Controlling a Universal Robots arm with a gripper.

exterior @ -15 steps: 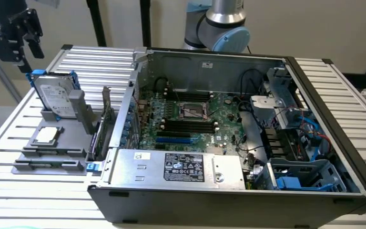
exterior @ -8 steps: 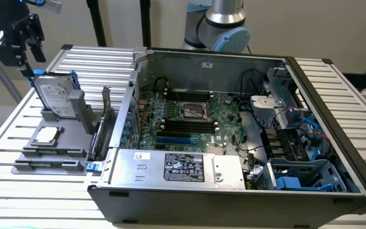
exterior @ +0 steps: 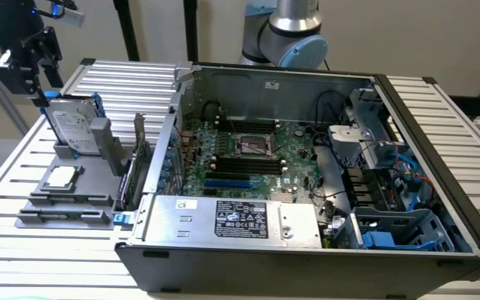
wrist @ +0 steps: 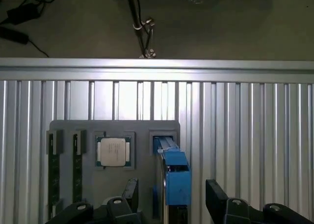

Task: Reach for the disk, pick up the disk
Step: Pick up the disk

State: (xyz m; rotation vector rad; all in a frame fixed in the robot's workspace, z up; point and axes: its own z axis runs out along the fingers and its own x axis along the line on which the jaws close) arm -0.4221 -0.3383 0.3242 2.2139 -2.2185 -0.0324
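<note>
Disk: we've got the disk standing on edge in the grey fixture, blue carrier uppermost, so fingers can drop either side.
Gripper: the gripper is spread wide, gripping nothing, straddling the carrier's line.
Arm: we're poised just above it, pointing down.

The disk is smooth silver-grey metal with a white printed label, framed in glossy blue plastic. It stands in a matt grey plastic holder beside the computer case, and 1 processor chip with a satin metal lid lies in the same holder. The case is matt black outside and bare, dull sheet metal inside. The table under the case is ribbed, bright metal. The gripper is matt black.
</note>
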